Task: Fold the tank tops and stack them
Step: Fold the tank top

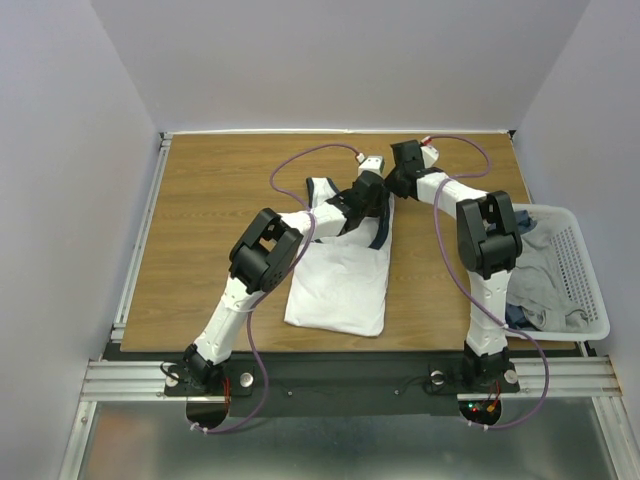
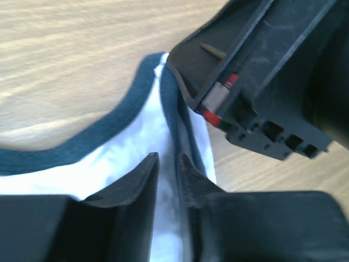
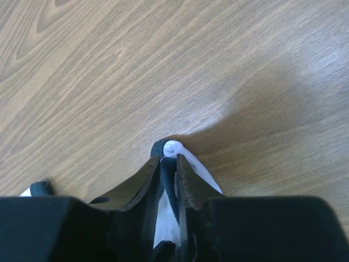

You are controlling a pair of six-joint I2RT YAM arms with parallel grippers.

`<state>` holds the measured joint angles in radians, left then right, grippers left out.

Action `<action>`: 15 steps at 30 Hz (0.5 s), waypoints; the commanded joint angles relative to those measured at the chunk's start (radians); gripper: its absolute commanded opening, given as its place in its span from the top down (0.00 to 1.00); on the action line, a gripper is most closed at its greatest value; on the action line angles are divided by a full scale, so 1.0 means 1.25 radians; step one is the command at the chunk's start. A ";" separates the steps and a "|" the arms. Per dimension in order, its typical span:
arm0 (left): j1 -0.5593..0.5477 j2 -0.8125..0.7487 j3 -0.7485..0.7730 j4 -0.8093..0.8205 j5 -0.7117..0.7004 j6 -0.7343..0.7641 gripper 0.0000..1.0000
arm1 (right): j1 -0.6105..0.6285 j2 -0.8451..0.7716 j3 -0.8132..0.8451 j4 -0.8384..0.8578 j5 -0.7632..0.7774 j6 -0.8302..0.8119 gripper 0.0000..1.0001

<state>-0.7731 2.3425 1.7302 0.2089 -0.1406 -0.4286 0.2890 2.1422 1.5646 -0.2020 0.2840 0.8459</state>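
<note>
Pinching top [image 1: 340,285] by navy edge in left gripper [image 2: 168,164], jaws narrow. Same in right gripper [image 3: 168,161], jaws nearly closed on strap tip.

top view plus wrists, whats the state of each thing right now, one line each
white tank top: body lying flat on the table, strap end pinched by both grippers
left gripper: shut on its navy-edged strap
right gripper: shut on the same strap's tip
basket: holding grey and blue clothes
</note>
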 commanded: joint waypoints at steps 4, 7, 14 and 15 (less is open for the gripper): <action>-0.005 0.004 0.050 -0.009 -0.080 0.023 0.74 | 0.007 -0.057 0.027 0.007 0.005 -0.003 0.68; -0.006 0.013 0.061 -0.014 -0.078 0.025 0.75 | 0.006 -0.079 0.017 0.008 0.004 -0.007 0.65; -0.007 -0.005 0.048 -0.008 -0.072 0.015 0.75 | 0.007 -0.090 0.005 0.008 -0.021 -0.002 0.57; -0.007 -0.021 0.046 -0.006 -0.073 0.016 0.75 | 0.007 -0.089 0.004 0.008 -0.030 0.002 0.57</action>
<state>-0.7753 2.3749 1.7699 0.1711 -0.2108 -0.4160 0.2897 2.0754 1.5646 -0.2047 0.2695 0.8417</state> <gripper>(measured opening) 0.250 0.424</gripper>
